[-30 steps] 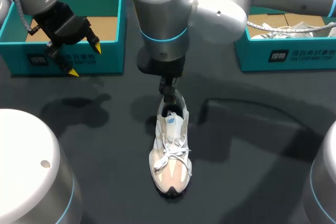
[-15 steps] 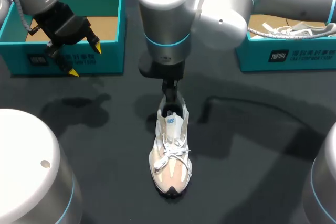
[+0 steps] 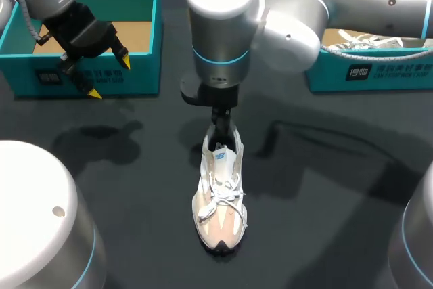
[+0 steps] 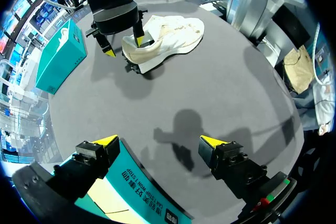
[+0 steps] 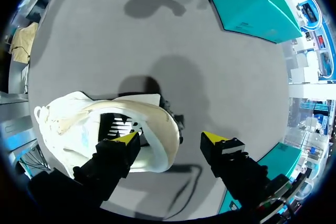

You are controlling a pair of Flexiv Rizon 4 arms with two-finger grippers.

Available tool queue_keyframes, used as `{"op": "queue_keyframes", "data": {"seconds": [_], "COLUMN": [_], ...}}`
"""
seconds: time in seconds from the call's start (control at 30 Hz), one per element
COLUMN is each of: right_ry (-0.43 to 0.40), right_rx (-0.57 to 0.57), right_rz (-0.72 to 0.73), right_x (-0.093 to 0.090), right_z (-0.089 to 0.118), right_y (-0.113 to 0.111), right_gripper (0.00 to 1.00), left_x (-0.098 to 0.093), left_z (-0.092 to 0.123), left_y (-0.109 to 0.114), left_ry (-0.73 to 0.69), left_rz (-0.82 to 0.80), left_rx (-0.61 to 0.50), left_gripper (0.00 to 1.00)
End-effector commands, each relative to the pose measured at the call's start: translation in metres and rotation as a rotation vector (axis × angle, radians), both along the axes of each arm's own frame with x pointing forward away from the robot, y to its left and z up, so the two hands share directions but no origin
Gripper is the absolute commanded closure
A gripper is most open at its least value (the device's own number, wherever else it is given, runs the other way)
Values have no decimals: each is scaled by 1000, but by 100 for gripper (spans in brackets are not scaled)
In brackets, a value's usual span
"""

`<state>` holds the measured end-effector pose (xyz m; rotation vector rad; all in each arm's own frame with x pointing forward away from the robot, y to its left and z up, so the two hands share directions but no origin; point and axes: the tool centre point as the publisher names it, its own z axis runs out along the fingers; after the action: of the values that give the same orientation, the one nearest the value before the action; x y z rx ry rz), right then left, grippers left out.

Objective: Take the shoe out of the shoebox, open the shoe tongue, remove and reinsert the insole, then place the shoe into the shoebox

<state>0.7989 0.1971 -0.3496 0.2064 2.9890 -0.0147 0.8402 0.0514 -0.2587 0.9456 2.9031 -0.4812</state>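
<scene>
Shoe (image 3: 220,194) lies centre frame on the desk (image 3: 325,187), toe toward the bottom. Right pincer (image 5: 172,139), released, straddles the heel collar (image 5: 163,124), one finger inside. Risk: an off-centre clamp could crush the collar or drag the shoe. Left pincer (image 3: 109,78), released, hovers at the upper-left shoebox (image 3: 145,45).
</scene>
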Motion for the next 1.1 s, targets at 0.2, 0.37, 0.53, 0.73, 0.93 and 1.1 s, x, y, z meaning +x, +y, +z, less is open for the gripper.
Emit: {"op": "queue_keyframes", "data": {"seconds": [0.2,0.37,0.53,0.73,0.93,1.1], "right_ry": [20,25,35,62,77,81], "right_rx": [22,28,43,47,51,51], "right_rz": [8,9,7,10,10,10], "right_x": [5,5,5,5,4,2], "right_z": [-16,-20,-27,-35,-40,-40], "right_y": [2,5,7,9,10,11], "right_gripper": [29,31,30,35,42,56], "left_x": [0,0,0,0,0,0], "left_z": [0,0,0,0,0,0], "left_y": [0,0,0,0,0,0], "left_ry": [-1,-1,-1,-1,-1,-1], "left_rz": [0,0,0,0,0,0], "left_rx": [3,3,3,3,3,3], "left_gripper": [0,0,0,0,0,0]}}
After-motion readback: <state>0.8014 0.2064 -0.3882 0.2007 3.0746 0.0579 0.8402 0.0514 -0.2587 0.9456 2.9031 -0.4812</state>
